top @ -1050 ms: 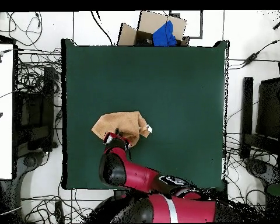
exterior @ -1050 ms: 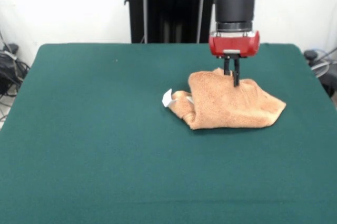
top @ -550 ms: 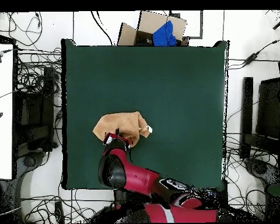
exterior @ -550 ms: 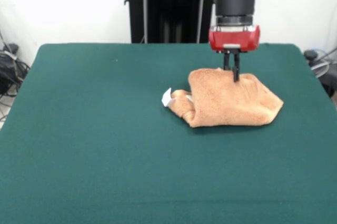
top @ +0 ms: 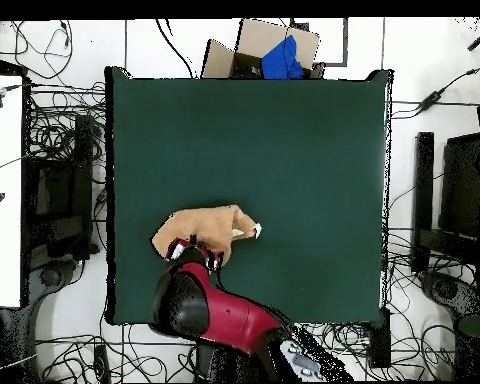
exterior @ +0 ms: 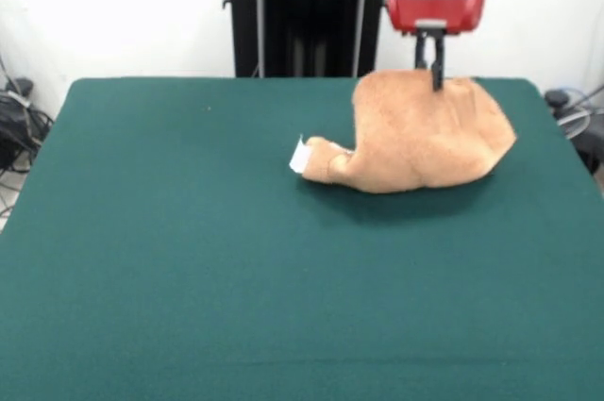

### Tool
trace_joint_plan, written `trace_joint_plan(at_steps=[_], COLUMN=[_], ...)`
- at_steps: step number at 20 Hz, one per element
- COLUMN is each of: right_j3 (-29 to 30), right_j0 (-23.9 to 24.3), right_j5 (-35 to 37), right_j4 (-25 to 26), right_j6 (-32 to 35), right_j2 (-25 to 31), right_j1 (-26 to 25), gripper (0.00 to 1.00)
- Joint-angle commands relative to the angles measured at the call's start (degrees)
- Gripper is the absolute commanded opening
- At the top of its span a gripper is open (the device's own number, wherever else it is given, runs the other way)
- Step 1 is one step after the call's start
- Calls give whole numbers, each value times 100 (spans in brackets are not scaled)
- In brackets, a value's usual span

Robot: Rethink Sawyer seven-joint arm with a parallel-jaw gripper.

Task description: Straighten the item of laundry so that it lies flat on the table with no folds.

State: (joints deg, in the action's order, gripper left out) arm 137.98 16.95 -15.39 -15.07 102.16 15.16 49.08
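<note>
The item of laundry (exterior: 420, 137), an orange-tan terry towel, hangs bunched from its top edge, raised off the table (exterior: 189, 259). Its lower left end with a small white tag (exterior: 300, 157) is just off the dark green surface. My gripper (exterior: 435, 80) is shut on the towel's upper edge, right of centre at the far side in the front view. In the overhead view the towel (top: 206, 226) shows just above the red arm (top: 209, 310), which hides only part of the gripper.
A cardboard box with a blue cloth (top: 279, 52) sits beyond the table's top edge in the overhead view. Cables and equipment (top: 59, 190) surround the table on all sides. A black pedestal column (exterior: 302, 9) stands behind the far edge.
The gripper has risen, pulling the towel's top edge up with it. The towel now hangs stretched taller, and its left tagged end has risen off the table too.
</note>
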Motion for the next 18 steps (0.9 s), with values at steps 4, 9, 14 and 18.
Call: trace_joint_plan(at_steps=[4,9,14,18], right_j3=[22,-207,-190,-30], right_j0=[-548,-861,-841,-567], right_j5=[1706,2459,2777,2707], right_j4=[-691,-607,-449,-461], right_j6=[1348,1309,1250,1099], right_j2=[-603,-1172,-1313,-1109], right_j1=[1469,1852,2137,2224], gripper=[0,0,0,0])
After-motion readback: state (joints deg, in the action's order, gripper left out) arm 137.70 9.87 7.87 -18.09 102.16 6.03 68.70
